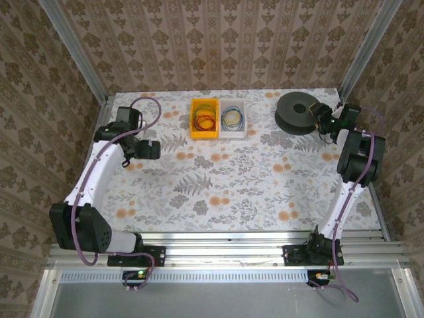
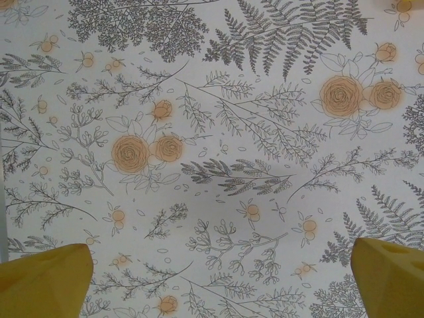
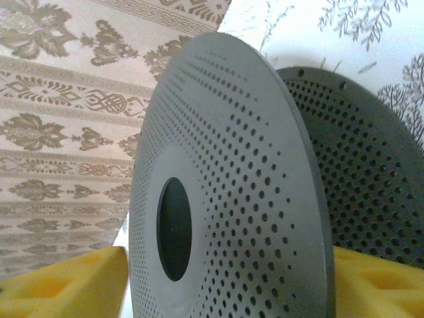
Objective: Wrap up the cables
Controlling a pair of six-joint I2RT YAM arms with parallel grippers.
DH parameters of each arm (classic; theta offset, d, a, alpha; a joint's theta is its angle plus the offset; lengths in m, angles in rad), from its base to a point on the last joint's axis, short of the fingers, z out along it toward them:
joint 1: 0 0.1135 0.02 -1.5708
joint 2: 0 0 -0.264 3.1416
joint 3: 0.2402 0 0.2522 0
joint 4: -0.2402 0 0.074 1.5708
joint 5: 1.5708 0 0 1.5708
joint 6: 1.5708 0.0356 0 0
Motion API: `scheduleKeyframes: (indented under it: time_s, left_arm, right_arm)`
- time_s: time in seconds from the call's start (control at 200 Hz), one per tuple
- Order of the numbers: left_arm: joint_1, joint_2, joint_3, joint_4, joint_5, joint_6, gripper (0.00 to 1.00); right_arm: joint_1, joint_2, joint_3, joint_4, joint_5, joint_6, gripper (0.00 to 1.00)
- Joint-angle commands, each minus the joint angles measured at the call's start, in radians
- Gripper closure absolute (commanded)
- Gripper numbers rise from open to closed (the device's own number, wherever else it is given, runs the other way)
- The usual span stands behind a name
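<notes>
Blue cable point(image 1: 232, 119) lies as a small loose coil in the white bin point(image 1: 244, 118) at the far middle of the desk point(image 1: 232, 179). Red and green cables point(image 1: 205, 120) lie coiled in the yellow bin point(image 1: 205, 136), which touches the white bin's left side. Neither pincer is at the bins, so no cable is picked up.

Black spool point(image 1: 297, 114) is at the far right of the desk, well apart from the bins. In the right wrist view its perforated flanges point(image 3: 252, 199) look bare, with no wire seen in the gap between them.

Right pincer point(image 1: 322, 124) is at the spool's right edge. Its yellow pads point(image 3: 66, 285) are still apart on either side of the near flange, so it is not yet clamped on the spool. I can't tell whether the spool is lifted or resting on the desk.

Left pincer point(image 1: 151, 149) hangs over bare floral desk left of the bins. Its yellow fingertips point(image 2: 46, 281) are wide apart with nothing between them.

Progress judgement: very early. The spool is not yet secured and nothing is wrapped. Left to do: take a cable out of a bin, bring it to the spool and wind it on, then likely do the same for the others.
</notes>
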Motion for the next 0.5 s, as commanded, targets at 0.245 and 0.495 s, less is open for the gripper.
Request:
scheduleKeyframes:
  time_s: [0.245,0.495]
  left_arm:
    - [0.020,-0.048,-0.021,0.006,-0.009,0.003,0.00]
    - [0.019,-0.050,-0.032,0.055,0.002,-0.009,0.00]
  right_arm:
    - [0.003,-0.019,-0.031,0.067,0.036,0.062,0.82]
    - [-0.010,-0.217,-0.137,0.003,0.008,-0.016,1.00]
